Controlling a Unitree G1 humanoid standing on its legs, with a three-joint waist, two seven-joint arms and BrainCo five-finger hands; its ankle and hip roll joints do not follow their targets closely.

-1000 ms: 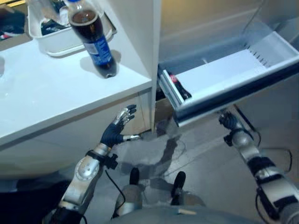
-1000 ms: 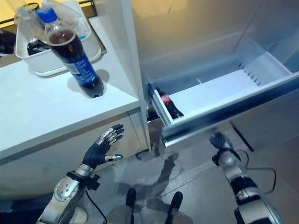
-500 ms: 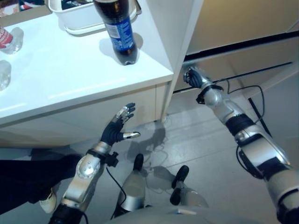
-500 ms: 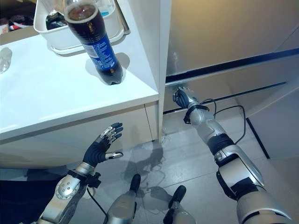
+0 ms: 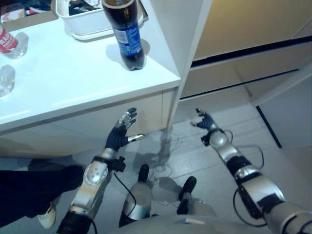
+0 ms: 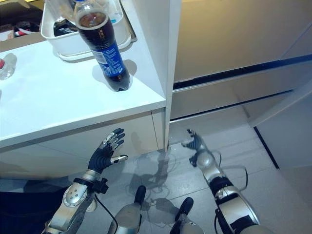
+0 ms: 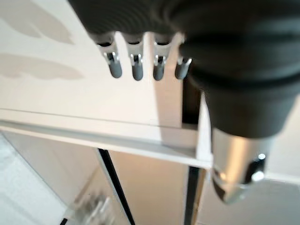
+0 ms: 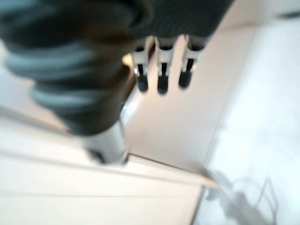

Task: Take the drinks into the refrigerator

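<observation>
A dark cola bottle (image 5: 126, 34) with a blue label stands upright on the white counter (image 5: 63, 83), near its right edge, just in front of a white tray (image 5: 87, 27). A tall white panel (image 5: 187, 44) rises between the counter and the closed refrigerator drawers (image 5: 243, 68). Below, the left hand (image 5: 119, 136) and right hand (image 5: 204, 121) hover spread, holding nothing.

The dark cola bottle with a blue label (image 5: 126, 34) is cut off above its shoulder by the frame edge. The white plastic tub (image 6: 75, 43) behind it is likewise truncated, its dark contents unidentifiable. Two clear bottles (image 5: 6, 78) at the counter's left edge are partly out of frame. The right hand (image 8: 161, 70) appears blurred.
</observation>
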